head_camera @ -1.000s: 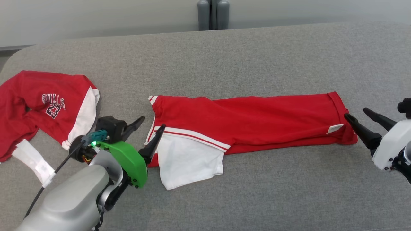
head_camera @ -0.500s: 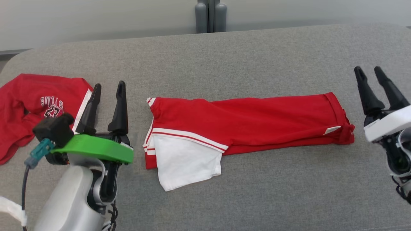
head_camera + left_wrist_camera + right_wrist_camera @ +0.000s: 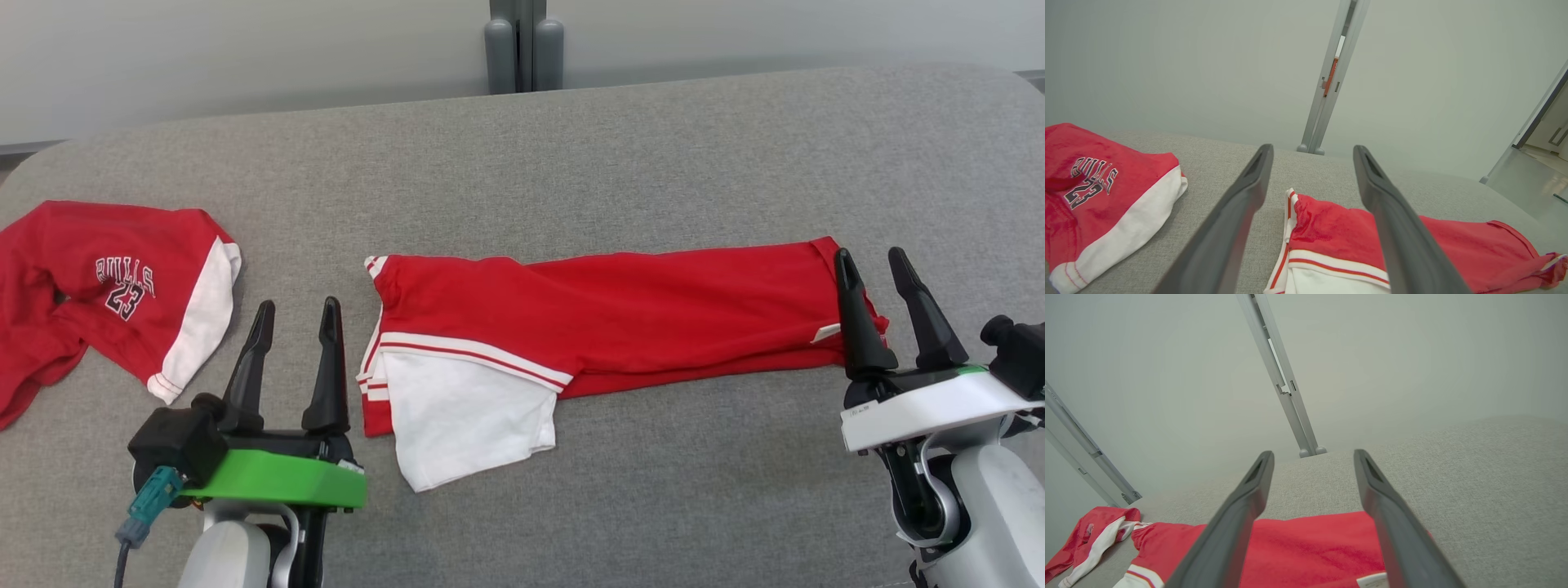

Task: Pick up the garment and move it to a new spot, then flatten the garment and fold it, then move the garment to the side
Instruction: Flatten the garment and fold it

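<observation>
A long red garment [image 3: 637,314] lies folded lengthwise across the middle of the grey surface, with a white panel [image 3: 469,408] and red-and-white stripes at its left end. My left gripper [image 3: 298,306] stands open just left of that end, fingers pointing away from me, with nothing between them. At the garment's right end my right gripper [image 3: 870,257] is open too, its left finger showing in front of the cloth edge. Both wrist views show the garment [image 3: 1327,228] [image 3: 1310,547] lying below the spread fingers of the left gripper [image 3: 1312,148] and the right gripper [image 3: 1312,453].
A second red and white piece printed BULLS 23 [image 3: 114,286] [image 3: 1106,192] lies crumpled at the far left. The grey cushioned surface [image 3: 653,163] runs back to a pale wall with a grey post [image 3: 522,49]. Its left corner is rounded.
Both grippers have risen near the garment's two ends and turned their fingers away from me. The garment has stayed in place, and the camera has shifted a little.
</observation>
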